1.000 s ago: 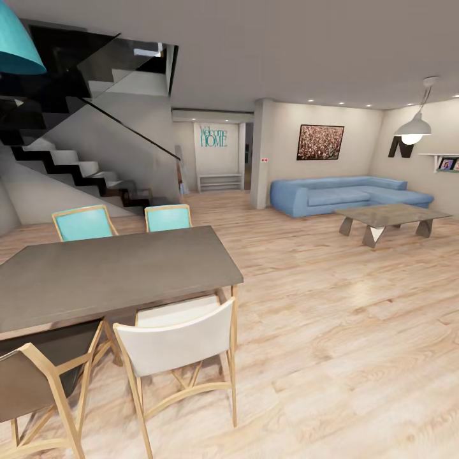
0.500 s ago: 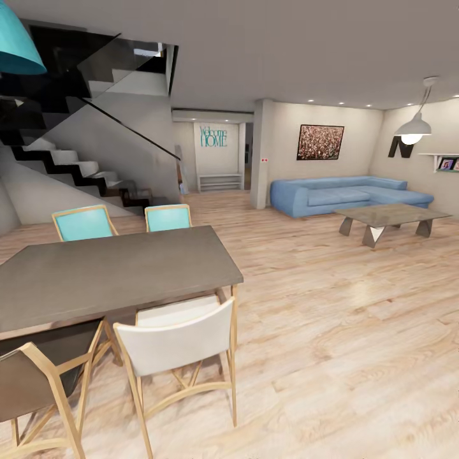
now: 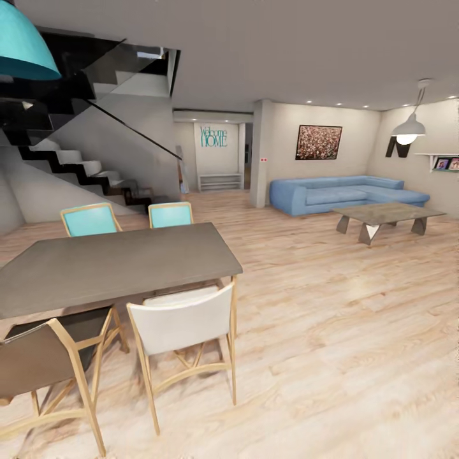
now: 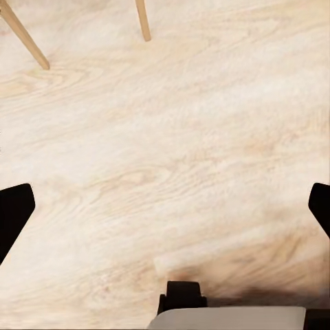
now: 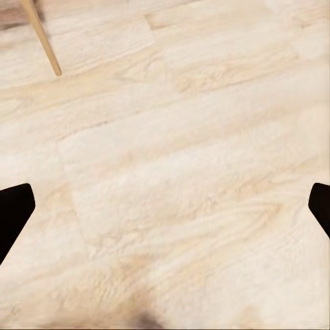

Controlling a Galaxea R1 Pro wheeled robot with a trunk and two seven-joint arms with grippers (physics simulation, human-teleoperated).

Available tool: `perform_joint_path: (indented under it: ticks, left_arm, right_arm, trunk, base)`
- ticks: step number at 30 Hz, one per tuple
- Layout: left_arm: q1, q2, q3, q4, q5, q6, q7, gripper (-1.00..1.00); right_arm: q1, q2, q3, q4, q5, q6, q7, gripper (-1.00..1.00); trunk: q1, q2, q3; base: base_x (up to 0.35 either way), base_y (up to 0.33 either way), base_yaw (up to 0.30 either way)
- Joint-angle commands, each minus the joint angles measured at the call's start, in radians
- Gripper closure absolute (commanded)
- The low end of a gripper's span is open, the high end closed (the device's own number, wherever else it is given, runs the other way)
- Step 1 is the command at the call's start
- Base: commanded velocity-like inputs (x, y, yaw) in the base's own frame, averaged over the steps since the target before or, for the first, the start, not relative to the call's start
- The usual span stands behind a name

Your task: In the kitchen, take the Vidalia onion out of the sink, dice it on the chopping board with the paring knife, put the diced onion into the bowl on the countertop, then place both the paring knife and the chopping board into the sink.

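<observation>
Floor [image 3: 331, 331]: light wood planks under me | dining table [image 3: 121, 264], chairs at its edges | coffee table [image 3: 381, 215] farther off

From the head camera I count 1 grey rectangular dining table [image 3: 121, 264] with 4 wooden-framed chairs around it: 2 with turquoise backs [image 3: 90, 220] [image 3: 170, 214], 1 with a white back [image 3: 185, 325] and 1 with a brown back [image 3: 38, 364]. Further off I see 1 blue corner sofa [image 3: 341, 192], 1 low grey coffee table [image 3: 382, 213], 1 framed picture [image 3: 319, 141] and 2 pendant lamps, 1 turquoise [image 3: 25, 44] and 1 white [image 3: 409, 131]. My left wrist camera shows 2 wooden chair legs [image 4: 142, 19] [image 4: 24, 34] over the floor, and my right wrist camera shows 1 [image 5: 42, 38].
</observation>
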Motion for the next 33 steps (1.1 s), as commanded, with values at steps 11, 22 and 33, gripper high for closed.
perform_joint_path:
  ticks: [11,22,33]
  left_arm:
    - [-0.001,0.000,-0.001,0.000,0.001,-0.003,0.000,-1.00]
    - [-0.001,0.000,-0.001,-0.001,-0.001,-0.005,0.000,-1.00]
    - [-0.001,0.000,-0.002,0.000,-0.001,-0.005,0.000,-1.00]
  right_arm:
    - [-0.001,0.000,-0.002,0.002,0.000,-0.003,-0.005,-1.00]
    - [-0.001,-0.001,-0.002,0.004,0.000,-0.003,-0.005,-1.00]
    - [-0.001,-0.001,-0.003,0.011,0.000,-0.003,-0.005,-1.00]
  trunk:
    - [-0.001,-0.001,-0.001]
    - [-0.001,-0.001,-0.001]
    - [-0.001,-0.001,-0.001]
  base:
    - [-0.095,0.000,0.056]
    - [-0.002,0.000,0.252]
    - [0.000,0.000,0.261]
